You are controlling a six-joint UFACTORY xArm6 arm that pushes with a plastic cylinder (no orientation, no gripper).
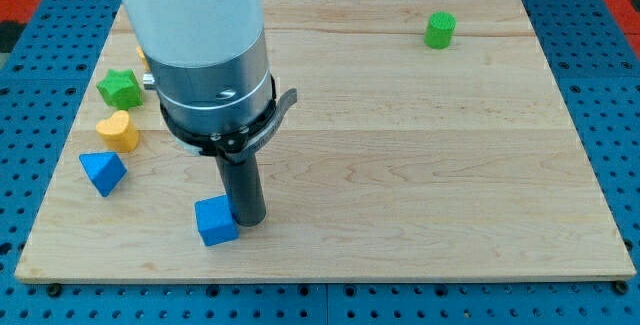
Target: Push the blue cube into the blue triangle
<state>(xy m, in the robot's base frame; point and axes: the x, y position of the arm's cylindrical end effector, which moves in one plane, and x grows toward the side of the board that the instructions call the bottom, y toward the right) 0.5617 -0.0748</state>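
The blue cube (216,221) lies near the view's bottom edge of the wooden board, left of centre. The blue triangle (103,172) lies at the view's left, well apart from the cube. My tip (248,222) stands right beside the cube, on its right side, touching or nearly touching it. The arm's white and grey body hangs over the upper left of the board and hides what is under it.
A yellow heart-like block (119,130) and a green star-like block (120,88) lie above the blue triangle at the view's left. A green cylinder (439,29) stands at the view's top right. The wooden board (420,165) ends close below the cube.
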